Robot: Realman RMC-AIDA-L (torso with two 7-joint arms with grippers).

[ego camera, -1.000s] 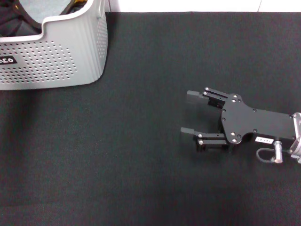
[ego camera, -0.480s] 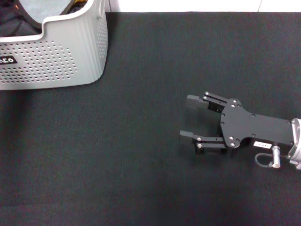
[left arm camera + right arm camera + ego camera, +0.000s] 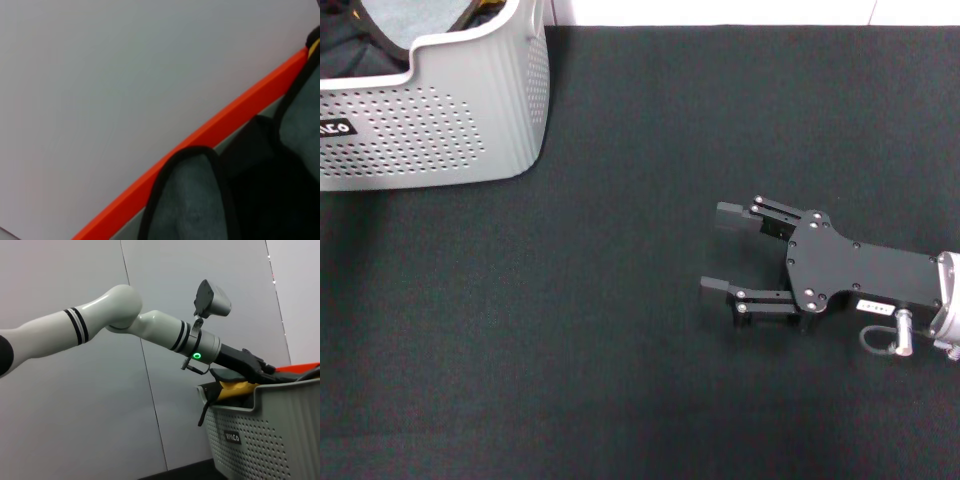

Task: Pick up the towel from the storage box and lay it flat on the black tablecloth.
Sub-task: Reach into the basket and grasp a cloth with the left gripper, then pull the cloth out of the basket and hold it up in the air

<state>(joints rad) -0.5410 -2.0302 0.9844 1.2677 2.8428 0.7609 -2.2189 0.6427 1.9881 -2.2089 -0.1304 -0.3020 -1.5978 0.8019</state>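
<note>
The light grey perforated storage box (image 3: pixel 440 120) stands at the far left of the black tablecloth (image 3: pixel 600 320). In the right wrist view a yellow fold of the towel (image 3: pixel 234 388) shows above the rim of the box (image 3: pixel 270 430). My left gripper (image 3: pixel 250 369) reaches into the box right over that fold; the head view does not show it. My right gripper (image 3: pixel 714 250) is open and empty, low over the tablecloth at the right, pointing toward the box.
A pale grey-blue cloth (image 3: pixel 415 15) with dark edging and black fabric (image 3: pixel 350 50) also lie in the box. The left wrist view shows this cloth (image 3: pixel 190 200), an orange strip (image 3: pixel 210 135) and a white wall. The tablecloth's far edge meets a white surface.
My right gripper has barely moved, still open. The box has not moved.
</note>
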